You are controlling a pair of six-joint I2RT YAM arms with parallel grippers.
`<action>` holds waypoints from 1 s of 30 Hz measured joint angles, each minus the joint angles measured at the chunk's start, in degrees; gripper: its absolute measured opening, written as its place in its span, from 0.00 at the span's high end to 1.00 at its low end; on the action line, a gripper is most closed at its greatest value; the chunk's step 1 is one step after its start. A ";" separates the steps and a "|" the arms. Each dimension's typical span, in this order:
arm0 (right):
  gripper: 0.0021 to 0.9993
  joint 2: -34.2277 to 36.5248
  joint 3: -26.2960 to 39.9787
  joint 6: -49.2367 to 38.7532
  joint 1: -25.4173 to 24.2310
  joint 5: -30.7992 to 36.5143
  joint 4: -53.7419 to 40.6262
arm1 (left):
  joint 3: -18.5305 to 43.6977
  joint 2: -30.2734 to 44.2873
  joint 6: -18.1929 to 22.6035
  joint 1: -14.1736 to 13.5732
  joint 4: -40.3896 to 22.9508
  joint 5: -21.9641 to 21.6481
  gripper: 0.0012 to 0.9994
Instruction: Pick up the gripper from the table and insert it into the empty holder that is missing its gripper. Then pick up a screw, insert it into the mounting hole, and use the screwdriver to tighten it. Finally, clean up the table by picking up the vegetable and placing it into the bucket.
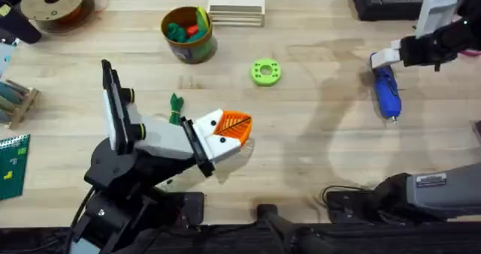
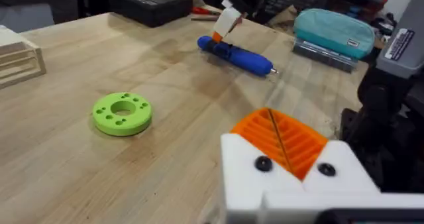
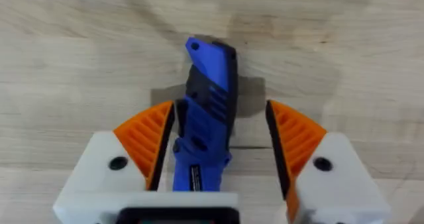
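The blue screwdriver (image 1: pixel 388 92) lies at the table's right. My right gripper (image 3: pixel 218 141) is open astride its rear end (image 3: pixel 209 111); one orange pad (image 3: pixel 146 141) is against it and the other (image 3: pixel 295 138) stands clear. My left gripper (image 1: pixel 234 130) hovers mid-table, shut, its two orange ribbed pads (image 2: pixel 278 141) pressed together between white finger blocks (image 2: pixel 245 177). Just behind it lies the dark green vegetable (image 1: pixel 176 107). The olive-gold bucket (image 1: pixel 188 47) stands at the back with toy pieces inside. A loose gripper pad and a loose screw are out of view.
A bright green ring disc (image 1: pixel 265 72) lies mid-table. At the back are a brown spool (image 1: pixel 52 2), a wooden block (image 1: pixel 237 6) and a black case (image 1: pixel 391 2). A wooden rack (image 1: pixel 15 100) and a green board (image 1: pixel 11 164) sit at the left edge.
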 joint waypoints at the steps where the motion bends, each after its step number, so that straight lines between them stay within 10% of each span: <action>1: 0.18 0.48 0.00 -0.04 -0.29 -0.41 -0.05 | 0.00 0.00 0.02 0.00 0.00 0.00 1.00; 16: 0.22 7.10 0.00 -1.48 -0.66 -3.81 0.42 | 0.00 0.00 0.01 0.00 0.00 0.00 1.00; 24: 0.63 7.21 0.00 -1.80 -0.75 -3.81 1.42 | 0.00 0.00 0.00 0.00 0.00 -0.02 1.00; 27: 0.95 7.21 0.00 -1.93 -0.75 -3.81 1.98 | 0.00 0.01 0.02 0.00 0.00 0.00 1.00; 30: 0.97 7.21 0.00 -1.88 -0.75 -3.86 2.02 | 0.00 0.02 0.01 0.00 0.00 0.00 1.00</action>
